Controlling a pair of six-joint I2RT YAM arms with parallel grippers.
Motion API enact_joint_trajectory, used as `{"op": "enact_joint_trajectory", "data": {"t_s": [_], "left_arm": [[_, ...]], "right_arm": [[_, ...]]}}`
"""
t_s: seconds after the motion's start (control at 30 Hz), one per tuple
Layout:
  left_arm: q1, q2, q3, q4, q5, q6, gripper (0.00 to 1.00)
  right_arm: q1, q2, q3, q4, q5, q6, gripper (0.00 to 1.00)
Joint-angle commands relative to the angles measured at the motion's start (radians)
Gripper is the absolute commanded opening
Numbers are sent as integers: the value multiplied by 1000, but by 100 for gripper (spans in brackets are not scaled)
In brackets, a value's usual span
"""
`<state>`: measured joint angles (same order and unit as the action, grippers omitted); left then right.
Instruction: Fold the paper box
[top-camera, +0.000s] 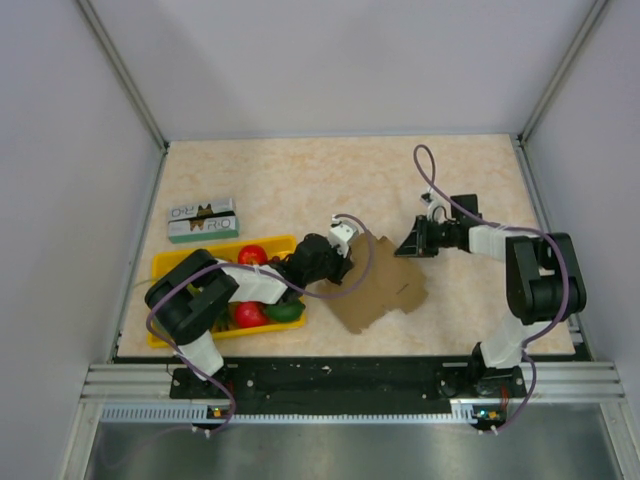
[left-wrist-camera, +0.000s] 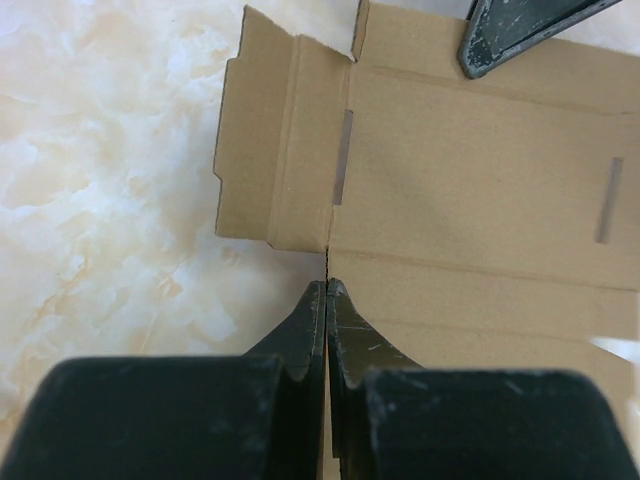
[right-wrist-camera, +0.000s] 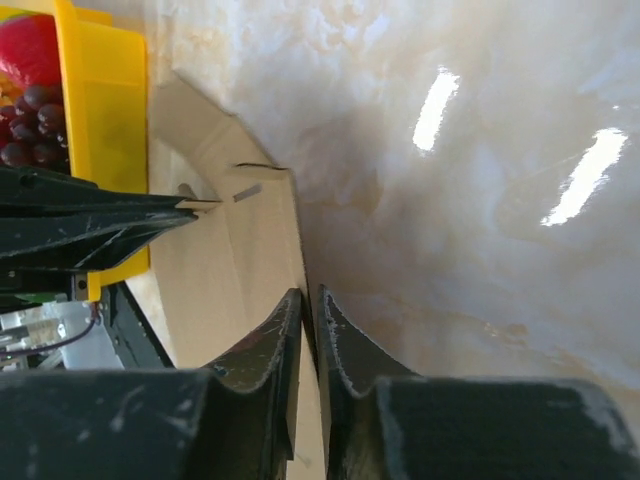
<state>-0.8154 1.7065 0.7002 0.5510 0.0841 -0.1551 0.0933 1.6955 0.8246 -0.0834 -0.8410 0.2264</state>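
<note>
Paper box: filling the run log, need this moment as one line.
paper box: unfolded sheet | left gripper: shut on one edge | right gripper: closing on another edge | stage: no fold yet

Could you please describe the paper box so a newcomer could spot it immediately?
On the marbled table, look right of the yellow tray. The paper box lies there, a flat plain-brown cardboard sheet with flaps and slots, unlike the printed green-and-white carton.

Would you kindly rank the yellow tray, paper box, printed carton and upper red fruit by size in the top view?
1. yellow tray (partly covered)
2. paper box
3. printed carton
4. upper red fruit
</note>
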Motion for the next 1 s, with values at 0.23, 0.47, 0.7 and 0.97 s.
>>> {"op": "enact_joint_trajectory", "data": {"t_s": [0.23, 0.47, 0.7, 0.97], "left_arm": [[-4, 50, 74, 33, 2, -106, 7], [22, 68, 59, 121, 75, -193, 18], [54, 90, 33, 203, 166, -250, 27], [151, -16, -86, 283, 278, -379, 32]], "right_arm": [[172, -267, -41, -88, 457, -27, 0], [313, -407, -104, -84, 787, -94, 0], [506, -438, -116, -36, 1089, -168, 0], [704, -447, -124, -19, 1381, -309, 0]]}}
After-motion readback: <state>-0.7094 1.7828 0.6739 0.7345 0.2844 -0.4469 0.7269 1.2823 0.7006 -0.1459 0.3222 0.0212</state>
